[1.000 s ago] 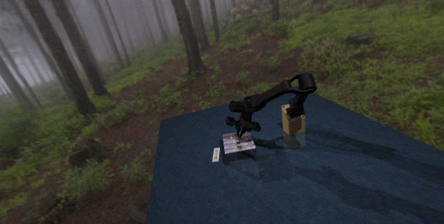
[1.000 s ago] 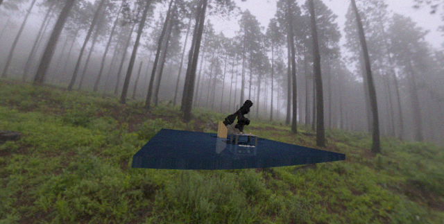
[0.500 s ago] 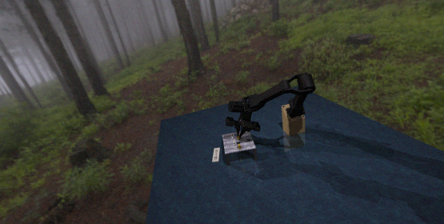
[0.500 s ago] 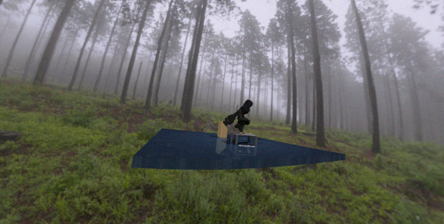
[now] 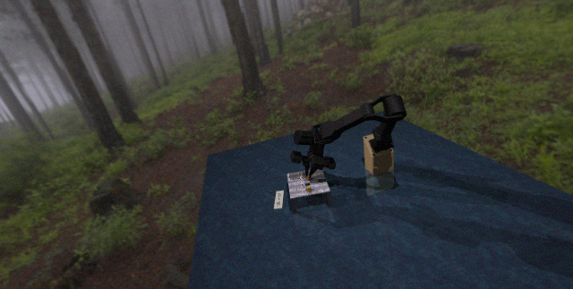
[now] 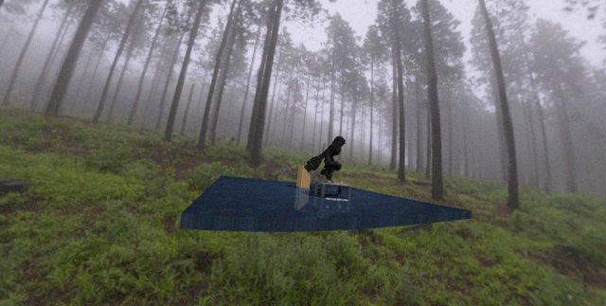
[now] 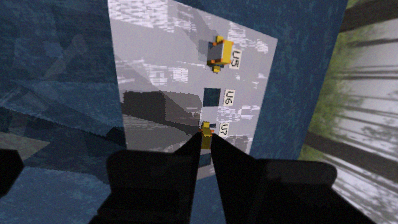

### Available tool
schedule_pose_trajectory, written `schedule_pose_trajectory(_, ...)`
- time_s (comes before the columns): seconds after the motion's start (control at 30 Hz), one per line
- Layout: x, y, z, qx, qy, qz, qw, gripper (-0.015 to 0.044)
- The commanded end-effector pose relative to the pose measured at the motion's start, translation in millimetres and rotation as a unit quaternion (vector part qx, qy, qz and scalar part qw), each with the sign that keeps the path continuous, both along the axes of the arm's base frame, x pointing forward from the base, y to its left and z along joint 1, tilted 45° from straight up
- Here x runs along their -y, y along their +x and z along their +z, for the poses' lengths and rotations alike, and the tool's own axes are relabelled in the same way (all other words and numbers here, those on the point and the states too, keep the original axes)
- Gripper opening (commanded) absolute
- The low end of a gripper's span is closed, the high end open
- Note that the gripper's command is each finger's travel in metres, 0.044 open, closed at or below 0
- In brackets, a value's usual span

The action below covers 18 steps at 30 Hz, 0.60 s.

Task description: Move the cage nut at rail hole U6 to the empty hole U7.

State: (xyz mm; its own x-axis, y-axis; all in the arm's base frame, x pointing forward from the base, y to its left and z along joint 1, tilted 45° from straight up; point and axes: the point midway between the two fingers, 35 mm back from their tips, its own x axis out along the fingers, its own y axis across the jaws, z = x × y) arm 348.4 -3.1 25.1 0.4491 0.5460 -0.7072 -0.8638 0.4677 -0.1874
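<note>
My gripper [image 7: 205, 136] [image 5: 308, 178] is shut on a yellow cage nut [image 7: 206, 131], which is at or just above hole U7, beside the U7 label. A dark sliver of the hole shows beside the nut. The fingertips hide part of the nut, and I cannot tell whether it is clipped in or how its wings stand. Hole U6 [image 7: 212, 97] is empty and dark. The other yellow nut [image 7: 220, 52] [image 5: 309, 188] sits at U5. The rail plate [image 7: 150, 50] [image 5: 297, 191] is light grey and stands on legs.
Another dark hole [image 7: 204, 160] lies past U7, partly behind the fingers. A white label card [image 5: 278, 199] lies on the blue table [image 5: 251, 235] beside the rail stand. The arm's wooden base block [image 5: 379, 160] [image 6: 303, 177] stands on the table. The arm's shadow crosses the plate.
</note>
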Motion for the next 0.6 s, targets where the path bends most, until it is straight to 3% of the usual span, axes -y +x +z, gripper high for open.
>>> schedule_pose_trajectory(0.0,0.1,0.9,0.8,-0.001,0.001,0.004,1.0,0.0025)
schedule_pose_trajectory(0.57,0.8,2.1,1.3,-0.008,0.003,0.012,1.0,0.0025)
